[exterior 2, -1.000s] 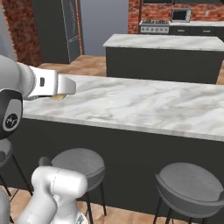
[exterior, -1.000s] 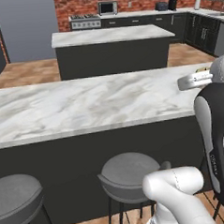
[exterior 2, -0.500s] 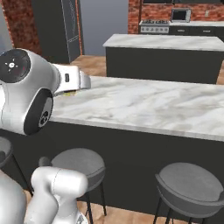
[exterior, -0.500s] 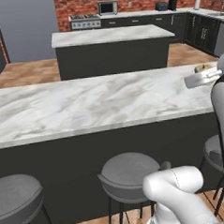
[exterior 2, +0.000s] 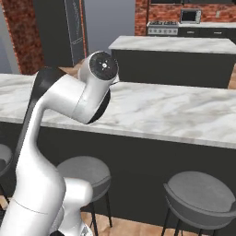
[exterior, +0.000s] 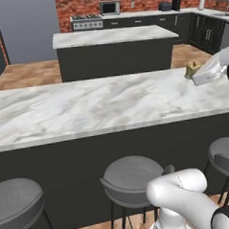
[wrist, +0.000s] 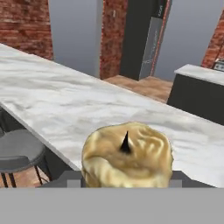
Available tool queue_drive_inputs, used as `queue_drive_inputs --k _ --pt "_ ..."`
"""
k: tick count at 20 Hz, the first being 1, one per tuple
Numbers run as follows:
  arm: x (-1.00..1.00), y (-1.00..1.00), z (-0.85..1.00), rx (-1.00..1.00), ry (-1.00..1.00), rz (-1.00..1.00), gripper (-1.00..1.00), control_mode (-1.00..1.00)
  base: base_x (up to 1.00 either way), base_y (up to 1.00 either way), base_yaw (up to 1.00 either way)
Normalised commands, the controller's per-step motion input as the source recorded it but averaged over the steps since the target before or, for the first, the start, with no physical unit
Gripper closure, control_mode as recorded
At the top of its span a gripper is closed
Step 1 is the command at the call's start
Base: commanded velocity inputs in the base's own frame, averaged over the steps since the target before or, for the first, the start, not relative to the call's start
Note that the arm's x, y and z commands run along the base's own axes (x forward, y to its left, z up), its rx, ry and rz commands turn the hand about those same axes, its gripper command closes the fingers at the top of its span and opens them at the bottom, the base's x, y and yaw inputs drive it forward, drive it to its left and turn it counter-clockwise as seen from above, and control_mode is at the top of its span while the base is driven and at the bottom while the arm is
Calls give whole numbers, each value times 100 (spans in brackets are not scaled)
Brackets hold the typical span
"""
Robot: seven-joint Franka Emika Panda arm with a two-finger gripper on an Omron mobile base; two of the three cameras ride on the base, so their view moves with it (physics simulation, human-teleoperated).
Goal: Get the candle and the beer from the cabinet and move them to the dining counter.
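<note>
A: Where is the candle [wrist: 127, 155] at this moment?

B: In the hand view it sits right against the camera, a squat tan-yellow lump with a rippled, waxy top and a small dark wick. It appears to be between the jaws, which are clenched on its sides, though the fingertips themselves are hidden behind the wax. In the left base view the candle [exterior: 192, 69] shows as a small yellowish knob at the tip of the white hand, above the far right end of the dining counter [exterior: 87, 108].

A: Is it resting on the tabletop?

B: I cannot tell for certain. It is low over the marble, near the back edge, but whether it is touching is not clear.

A: Why hold it out there?

B: My judgement is that the arm [exterior 2: 69, 120] reaches across the stools [exterior: 132, 180] so the candle can be placed well onto the slab and not on its lip. Being squat and broad, it should stand steady once let go.

A: And the surface?

B: Smooth white-grey veined marble, long and flat, over a dark base. The stools have round grey padded seats on thin dark legs. Behind stands the shorter marble island [exterior: 111, 37] and a red brick wall.

A: What is left?

B: The candle not yet released, I judge, and the beer to fetch from the cabinet.
</note>
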Motion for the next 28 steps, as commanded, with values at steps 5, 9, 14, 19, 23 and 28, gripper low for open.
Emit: queue_drive_inputs --k 5,9,14,19,23,28 --pt "79 4 -32 0 12 32 100 -100 0 0 0" --pt "61 5 -32 0 10 30 100 -100 0 0 0" --pt "28 14 -23 0 10 22 100 -100 0 0 0" --pt "15 32 -4 0 16 13 100 -100 0 0 0" --pt "2 20 -22 0 3 9 100 -100 0 0 0" --pt "16 19 -54 0 -1 4 100 -100 0 0 0"
